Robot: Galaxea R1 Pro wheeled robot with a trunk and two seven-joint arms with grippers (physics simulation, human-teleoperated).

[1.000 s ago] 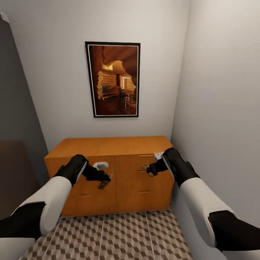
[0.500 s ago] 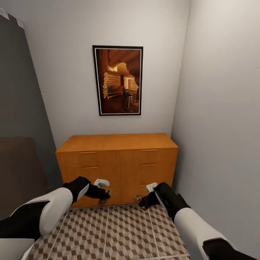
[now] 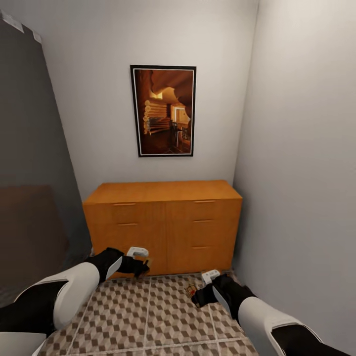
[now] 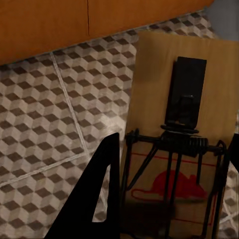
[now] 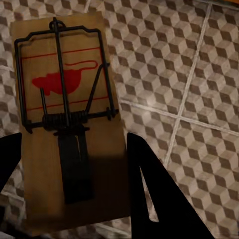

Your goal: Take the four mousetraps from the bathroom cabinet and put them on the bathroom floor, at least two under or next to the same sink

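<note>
A: Looking from the head camera, where does everything sit relative to the cabinet (image 3: 163, 225)?

B: The orange-brown cabinet stands against the back wall, all drawer fronts shut, with a framed picture (image 3: 163, 111) of a log interior hanging above it. The cube-patterned bathroom floor (image 3: 148, 321) spreads out in front of it.

A: And the left gripper (image 3: 143, 266)?

B: It hovers low, close in front of the cabinet's left half, near its base. Its jaws are pinching a mousetrap (image 4: 181, 134); in the left wrist view the tan board sits between the two dark fingers (image 4: 97, 194), red mouse mark and wire spring facing the camera, the tiles and the cabinet's bottom edge behind it.

A: The right gripper (image 3: 196, 294)?

B: Farther out from the cabinet, in front of its right half and down near the tiles. Its jaws are pinching a second mousetrap (image 5: 67, 124), seen in the right wrist view lying flat between the fingers (image 5: 149, 194) with the patterned floor under it. Whether that board touches the tiles, I cannot tell.

A: Does the head view show that trap?

B: Only as a small tan piece at the fingertips.
</note>
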